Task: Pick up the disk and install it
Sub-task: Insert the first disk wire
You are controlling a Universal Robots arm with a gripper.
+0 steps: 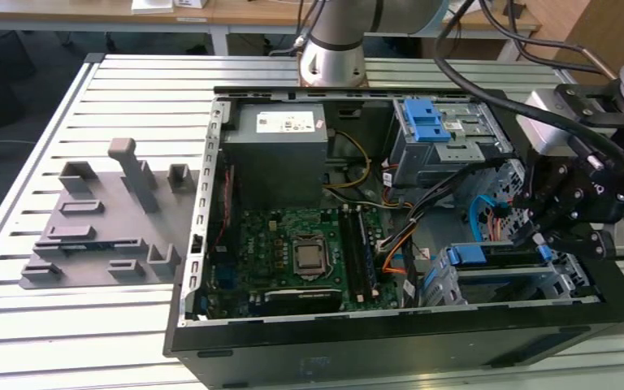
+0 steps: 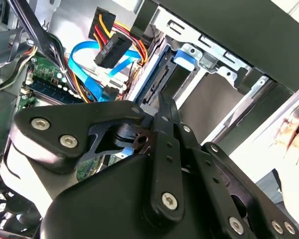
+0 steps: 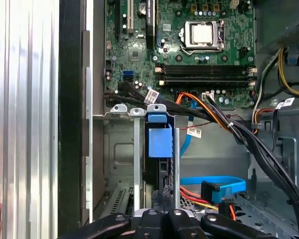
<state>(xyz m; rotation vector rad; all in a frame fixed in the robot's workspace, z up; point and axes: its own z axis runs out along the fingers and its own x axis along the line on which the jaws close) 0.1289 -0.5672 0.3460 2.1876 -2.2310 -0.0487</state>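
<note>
End effector fingers pinched together above the blue-bracketed disk seated in its bay.

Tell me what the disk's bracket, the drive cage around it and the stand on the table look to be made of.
The disk's bracket looks like blue plastic, matte and evenly coloured. The drive cage appears to be bare sheet metal, grey with a dull sheen and stamped cut-outs. The stand seems to be grey plastic, flat matte with blocky moulded or printed posts, though that is less certain.

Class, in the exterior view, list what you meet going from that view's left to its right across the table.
Grey plastic stand → motherboard → blue-bracketed disk in its bay → the arm's hand.
</note>
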